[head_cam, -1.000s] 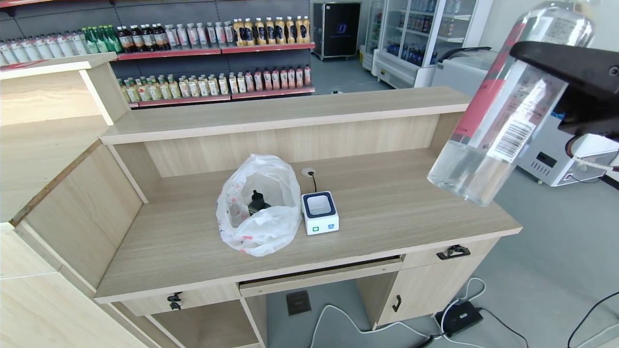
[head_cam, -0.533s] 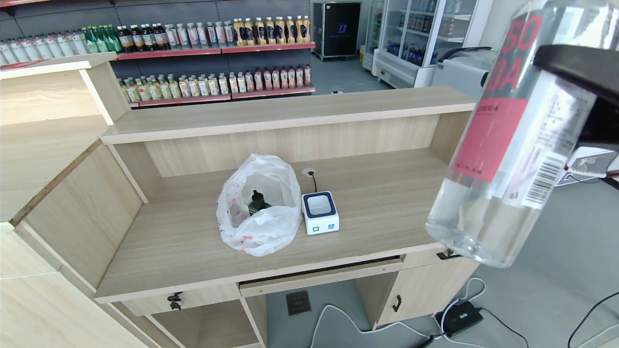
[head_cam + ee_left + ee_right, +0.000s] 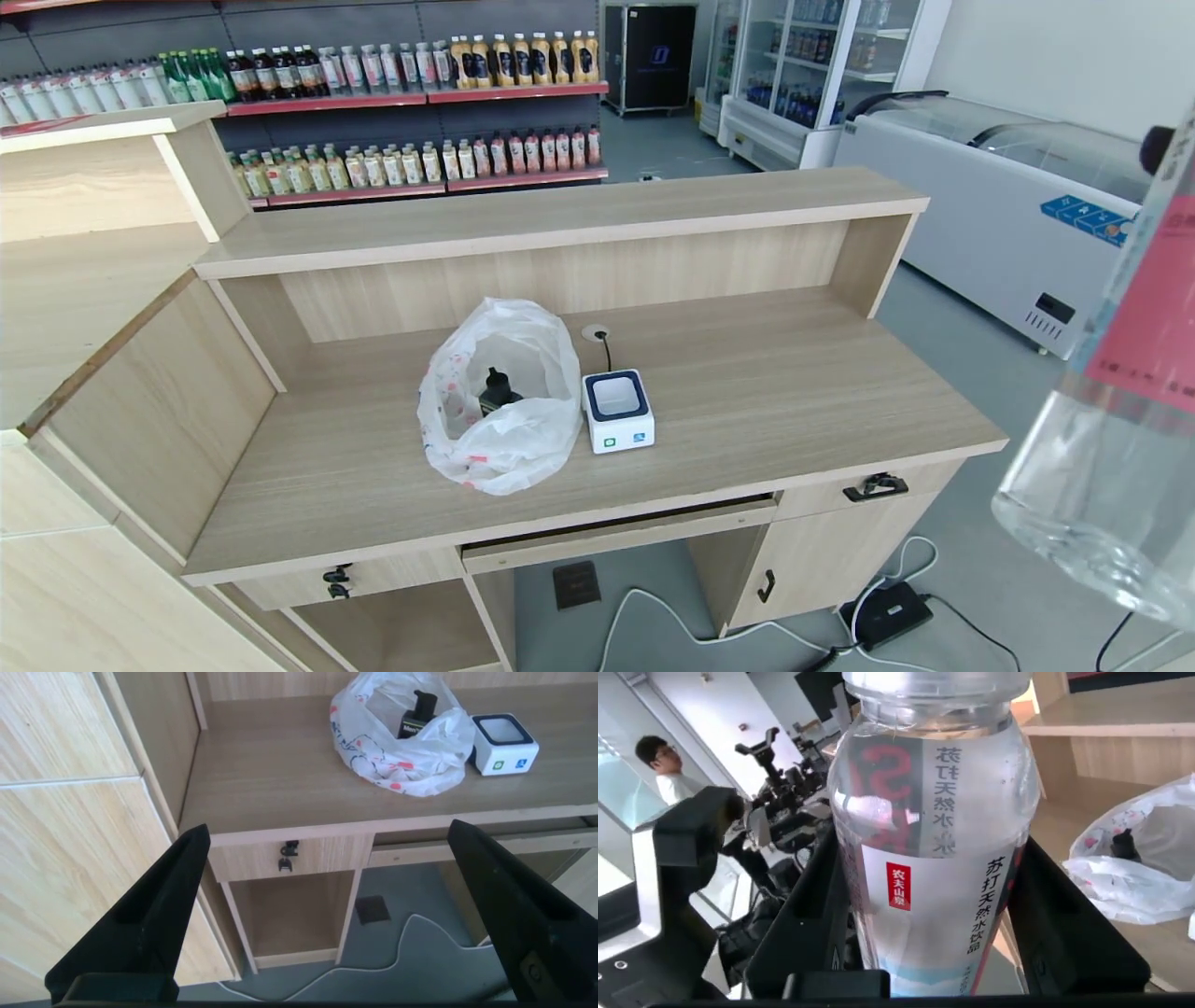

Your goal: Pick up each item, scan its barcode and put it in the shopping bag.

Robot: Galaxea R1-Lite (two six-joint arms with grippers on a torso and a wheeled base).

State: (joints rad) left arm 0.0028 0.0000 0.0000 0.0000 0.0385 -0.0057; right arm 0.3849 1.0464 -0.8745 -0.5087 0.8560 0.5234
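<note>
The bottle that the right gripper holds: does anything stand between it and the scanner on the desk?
Nothing visible does. The bottle hangs off to the right of the desk, the scanner stands mid-desk, and the shopping bag lies left of it.

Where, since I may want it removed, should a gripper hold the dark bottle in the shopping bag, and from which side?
The dark bottle stands roughly upright in the shopping bag, cap uppermost, with plastic folds hiding its lower body. So grip the top, just below the cap, coming down through the bag's open mouth. A sideways approach would likely snag the plastic.
</note>
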